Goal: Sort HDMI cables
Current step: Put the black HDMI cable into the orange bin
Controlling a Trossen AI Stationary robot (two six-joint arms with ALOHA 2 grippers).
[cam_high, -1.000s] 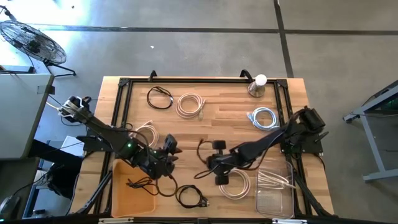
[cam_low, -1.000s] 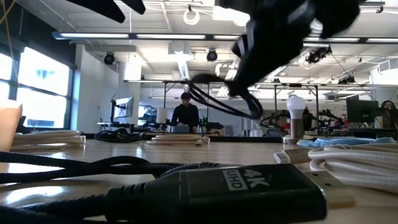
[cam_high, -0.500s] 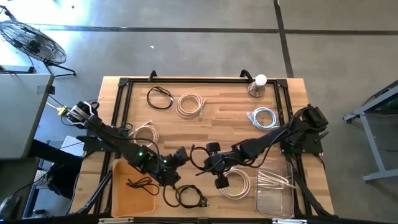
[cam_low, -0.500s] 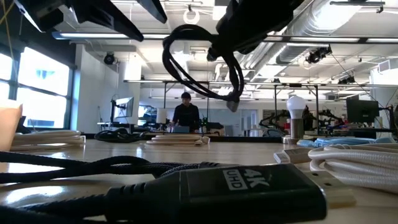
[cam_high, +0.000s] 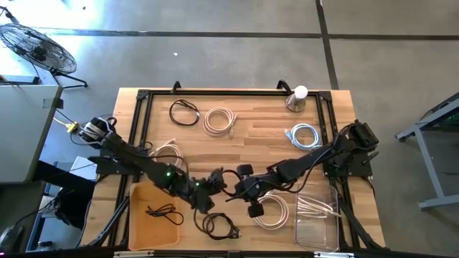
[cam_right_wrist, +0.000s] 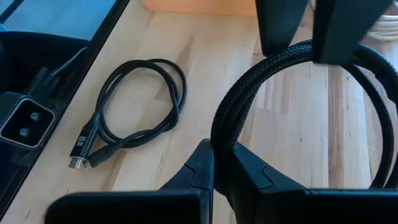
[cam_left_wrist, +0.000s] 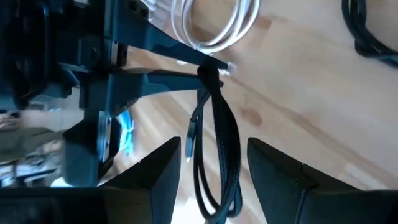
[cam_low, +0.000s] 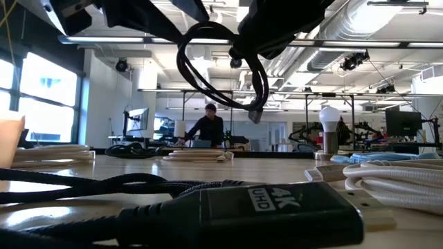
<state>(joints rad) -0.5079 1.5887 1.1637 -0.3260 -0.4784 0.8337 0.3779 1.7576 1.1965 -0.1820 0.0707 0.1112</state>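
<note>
Above table [cam_high: 258,136], cable [cam_right_wrist: 292,99] in right end effector [cam_right_wrist: 219,163]

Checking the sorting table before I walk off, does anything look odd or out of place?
One thing: a light bulb stands on a metal base at the table's far edge among the HDMI cables. Otherwise, the right pincer holds a black cable coil in mid-air, the left pincer open beside it.

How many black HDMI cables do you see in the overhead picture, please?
4: one at the table's far left, one in the orange bin, one on the near edge, one held up mid-table by the right gripper. None seems hidden.
</note>
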